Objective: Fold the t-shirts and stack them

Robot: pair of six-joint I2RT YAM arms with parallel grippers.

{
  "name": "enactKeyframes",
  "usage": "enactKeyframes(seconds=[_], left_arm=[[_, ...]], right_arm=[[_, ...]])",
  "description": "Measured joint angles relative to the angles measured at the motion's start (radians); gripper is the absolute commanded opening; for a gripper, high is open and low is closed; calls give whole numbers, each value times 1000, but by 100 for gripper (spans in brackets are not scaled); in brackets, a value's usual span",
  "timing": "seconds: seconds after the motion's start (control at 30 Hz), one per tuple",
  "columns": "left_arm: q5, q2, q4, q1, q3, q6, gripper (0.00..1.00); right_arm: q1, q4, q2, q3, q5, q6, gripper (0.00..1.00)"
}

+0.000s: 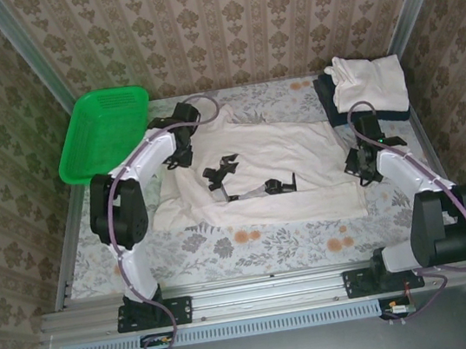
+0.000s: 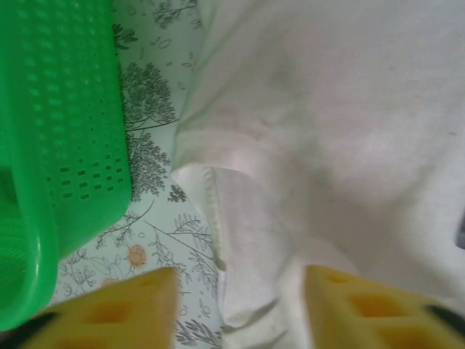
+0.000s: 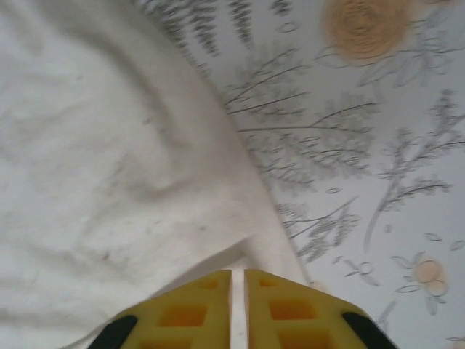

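Overhead, a cream t-shirt (image 1: 260, 179) lies spread flat across the middle of the floral table (image 1: 252, 246). A green mesh basket (image 1: 104, 132) sits at the far left corner. At the far right, a folded cream t-shirt (image 1: 369, 84) rests on a navy t-shirt (image 1: 326, 103). The left end effector (image 1: 180, 158) is over the spread shirt's left sleeve, and the right end effector (image 1: 362, 168) is at its right edge.

From the left wrist, the end effector stands open, its yellow fingers (image 2: 109, 316) apart with the sleeve hem between them and the basket just beside.

From the right wrist, the yellow fingers (image 3: 185, 313) stand almost together at the shirt's edge; whether they pinch cloth cannot be told.
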Motion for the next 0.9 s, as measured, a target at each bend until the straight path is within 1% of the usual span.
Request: enactKeyframes(seconds=[0.07,0.13,0.17,0.23,0.27,0.33,0.43,0.5,0.53,0.57,0.6,0.73,0.83,0.9], left_arm=[[-2,-9,3,22,-19,-15,84],[11,-55,22,50,-89,-33,97],[20,-86,29,63,-129,-45,100],[62,-195,51,100,-257,-69,100],[85,-251,63,117,-317,-81,100],[144,-396,98,157,-462,-117,100],[219,-579,143,180,-657,-180,100],[275,-640,175,180,-761,-216,100],[311,-652,198,180,-812,-233,98],[339,-653,220,182,-847,-246,92],[371,-643,241,184,-879,-257,82],[426,-578,283,186,-903,-287,38],[439,-556,294,204,-892,-276,19],[445,-555,297,226,-877,-269,12]], right_arm=[[92,9,0,-1,-14,5,34],[194,23,2,-1,-29,7,38],[239,26,12,0,-39,7,39],[304,29,63,11,-45,6,40],[317,27,95,16,-43,6,41],[323,12,166,21,-24,7,43],[317,-21,216,19,-4,11,46],[315,-23,215,13,-5,14,48],[313,-18,215,9,-8,17,49],[312,-14,215,6,-9,21,49],[310,-12,214,6,-11,22,50],[294,-12,214,6,-20,26,52],[264,-10,213,4,-40,26,53],[238,-6,212,2,-53,26,52]])
